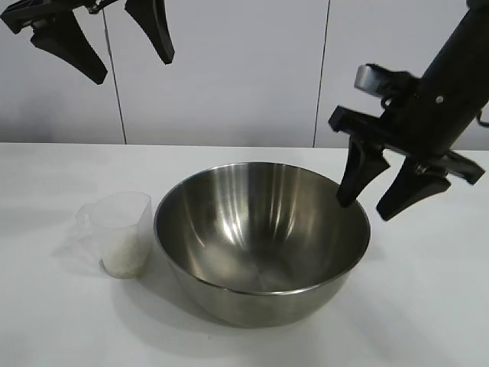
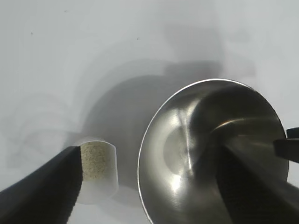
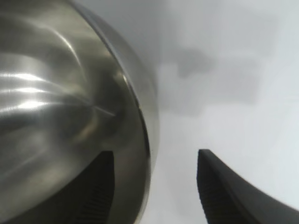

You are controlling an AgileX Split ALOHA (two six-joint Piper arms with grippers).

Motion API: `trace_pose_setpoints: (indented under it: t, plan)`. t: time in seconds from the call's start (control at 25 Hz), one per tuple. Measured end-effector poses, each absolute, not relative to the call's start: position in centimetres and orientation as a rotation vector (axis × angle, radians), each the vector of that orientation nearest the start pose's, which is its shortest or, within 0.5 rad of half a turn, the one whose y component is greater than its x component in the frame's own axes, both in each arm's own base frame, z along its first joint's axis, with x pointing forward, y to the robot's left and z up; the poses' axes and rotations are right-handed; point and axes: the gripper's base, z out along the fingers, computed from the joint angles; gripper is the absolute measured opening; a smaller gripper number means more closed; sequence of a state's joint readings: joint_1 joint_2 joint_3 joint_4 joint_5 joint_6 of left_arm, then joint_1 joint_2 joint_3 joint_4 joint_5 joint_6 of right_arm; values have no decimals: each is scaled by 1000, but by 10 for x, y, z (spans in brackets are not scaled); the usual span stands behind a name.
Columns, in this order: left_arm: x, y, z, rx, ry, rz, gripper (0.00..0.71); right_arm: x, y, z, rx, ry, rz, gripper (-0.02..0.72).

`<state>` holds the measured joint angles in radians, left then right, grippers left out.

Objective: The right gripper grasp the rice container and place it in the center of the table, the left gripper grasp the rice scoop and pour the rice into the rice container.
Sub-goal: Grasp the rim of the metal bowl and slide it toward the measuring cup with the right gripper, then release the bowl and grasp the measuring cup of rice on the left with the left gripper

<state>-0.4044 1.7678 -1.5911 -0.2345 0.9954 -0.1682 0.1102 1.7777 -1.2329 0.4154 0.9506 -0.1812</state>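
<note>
Right claw (image 1: 380, 200) spread over the bowl's rim, holding nothing

One finger hangs inside the rice container (image 1: 262, 238), the other outside; the steel bowl sits mid-desk (image 1: 428, 306), rice scoop (image 1: 118, 233) with rice (image 1: 124, 252) just beside it; left claw (image 1: 114, 42) spread, high above

Scoop (image 1: 121, 233) just beside bowl (image 1: 261, 241)

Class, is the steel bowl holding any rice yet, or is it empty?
Empty: the steel bowl shows only bare shiny metal inside; the rice sits in the clear measuring cup beside it.
</note>
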Motion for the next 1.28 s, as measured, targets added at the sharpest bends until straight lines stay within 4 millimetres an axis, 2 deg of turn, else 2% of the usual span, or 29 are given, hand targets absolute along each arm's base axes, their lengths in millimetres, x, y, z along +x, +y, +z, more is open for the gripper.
trace_pose_setpoints:
  t: [0.2,0.32,0.44,0.96,1.28]
  plan:
    - [349,-169,313,212,2691,-486,571,346,42,258,-100,2913,443,371]
    - [349,-169,313,212,2691,-486,571,345,39,281,-111,2861,425,371]
    - [349,-169,313,212,2691,-486,571,343,39,294,-124,2833,421,371]
    - [349,-169,314,211,2689,-486,571,343,39,296,-122,2830,423,371]
    - [354,-170,316,196,2626,-499,571,344,39,297,-120,2822,421,371]
